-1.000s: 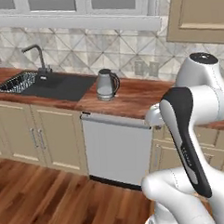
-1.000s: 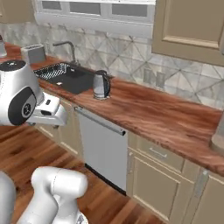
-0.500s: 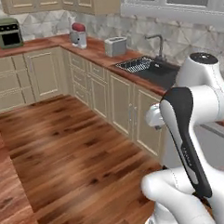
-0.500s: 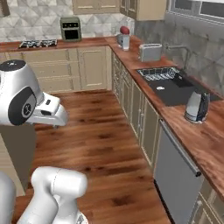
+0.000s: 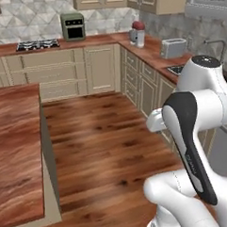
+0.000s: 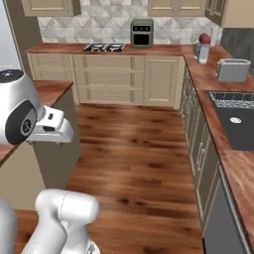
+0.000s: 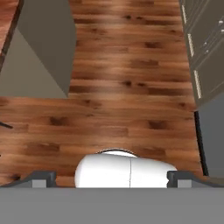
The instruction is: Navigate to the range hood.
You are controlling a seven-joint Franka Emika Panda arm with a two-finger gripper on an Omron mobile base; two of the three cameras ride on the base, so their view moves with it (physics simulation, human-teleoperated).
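Right base view, sink (one small item inside), toaster beside

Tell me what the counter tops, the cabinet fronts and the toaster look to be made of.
The counter tops look like reddish-brown polished wood, with visible grain streaks. The cabinet fronts look like matte beige painted panels with slim pale handles. The toaster looks like brushed grey metal, though the render leaves that open.

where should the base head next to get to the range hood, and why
Probably drive forward across the wood floor toward the cooktop on the far counter, left of the olive-green oven; the hood should hang above it, and open floor lies between.
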